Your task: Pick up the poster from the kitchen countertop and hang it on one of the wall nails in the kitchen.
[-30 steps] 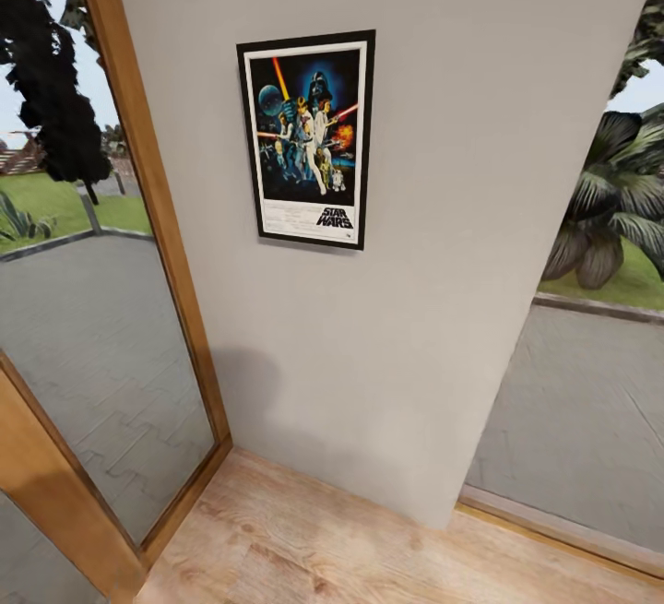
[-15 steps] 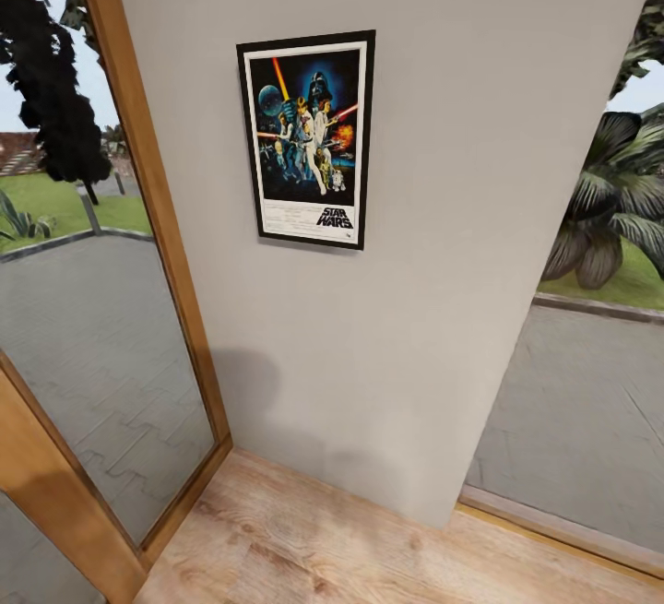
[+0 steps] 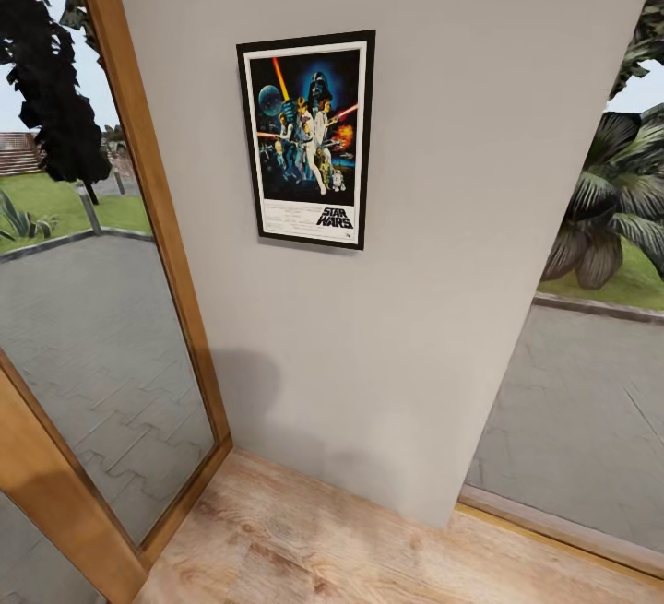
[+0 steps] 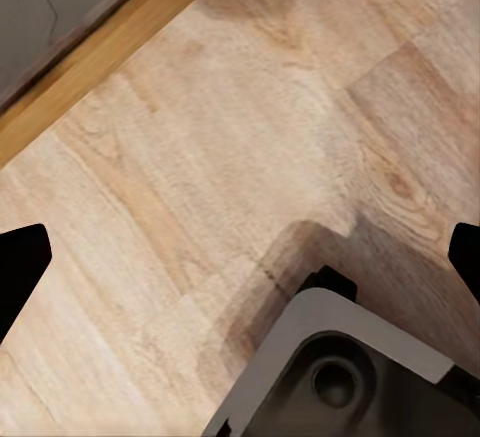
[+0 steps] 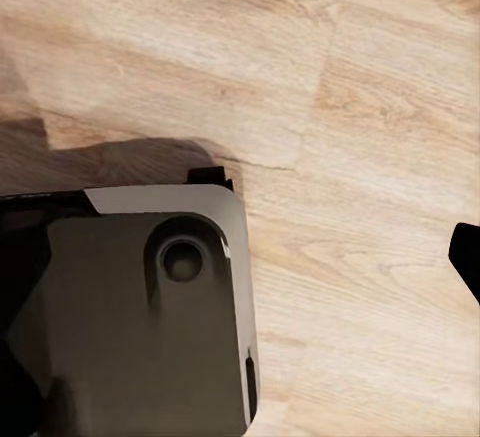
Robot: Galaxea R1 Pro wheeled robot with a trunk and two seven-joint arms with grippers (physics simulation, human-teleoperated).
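Poster (image 3: 307,139) hangs upright on the pale grey wall (image 3: 443,217), between a wood-framed glass door (image 3: 138,217) and a window. Left claw (image 4: 240,257) spread wide over wooden floor (image 4: 200,137) beside the robot's grey base (image 4: 340,377); right claw's spread cannot be told

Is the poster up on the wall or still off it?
On the wall. The poster hangs upright and flat against the pale wall, well above the wood floor. The nail holding it is hidden.
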